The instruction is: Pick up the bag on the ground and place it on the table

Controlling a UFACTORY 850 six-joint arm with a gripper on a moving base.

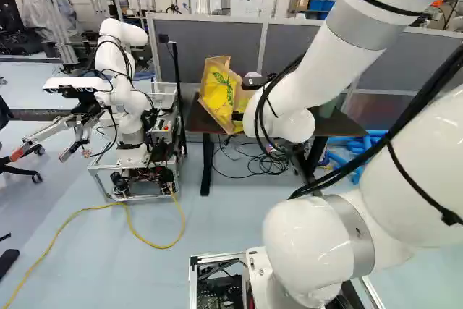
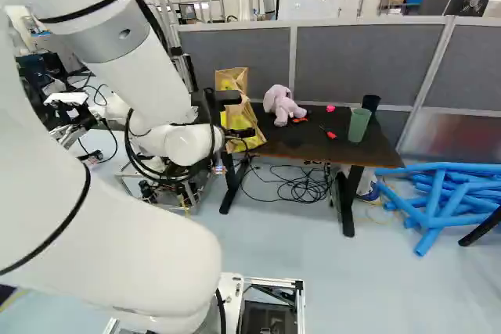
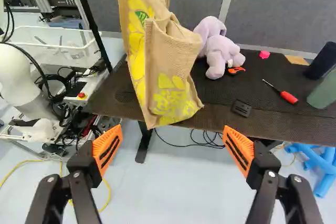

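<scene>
The tan bag with yellow print is on the dark table, at the end nearest the other robot. It stands slightly tilted, and its lower corner reaches the table's front edge. Part of my gripper shows dark in front of the bag in the right base view; the arm hides the rest. In the wrist view the gripper is open, its orange pads wide apart with nothing between them. The bag is ahead of the fingers, apart from both.
A pink plush toy, a screwdriver, a small black block and a green cup share the table. Another robot stands beside it. Cables lie underneath; blue tubes are on the floor beyond its far end.
</scene>
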